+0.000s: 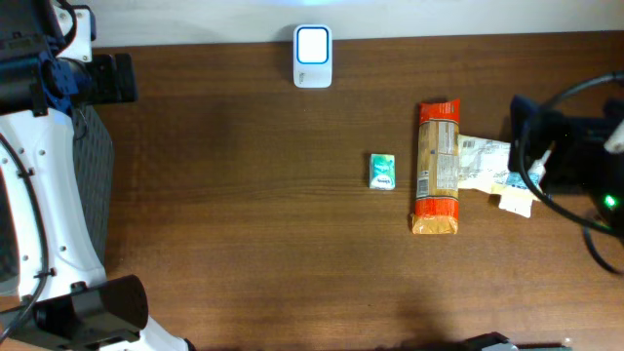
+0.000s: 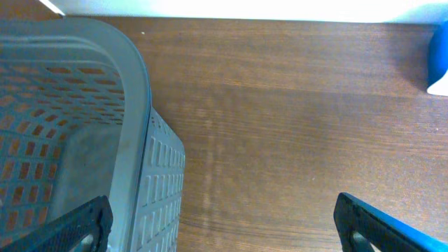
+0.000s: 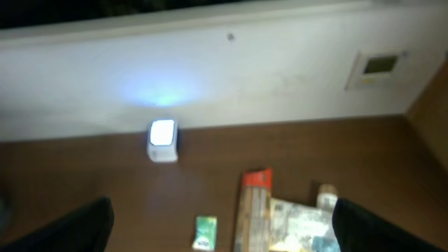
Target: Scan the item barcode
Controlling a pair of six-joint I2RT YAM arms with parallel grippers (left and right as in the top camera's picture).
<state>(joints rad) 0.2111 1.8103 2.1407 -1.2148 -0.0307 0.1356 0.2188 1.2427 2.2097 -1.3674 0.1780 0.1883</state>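
Holding the left gripper wide open by the grey basket. Finding the green packet, orange pack and crinkly bag lying apart from the glowing scanner. Holding the right gripper wide open too, empty. Risking grabbing two touching packs together.

**Three views: one overhead, two on the wrists**

The overhead camera looks straight down on the whole tabletop. The left wrist camera hangs close above the grey basket, facing down. The right wrist camera, tilted toward the back wall, shares the lit scanner and orange packet with the overhead.
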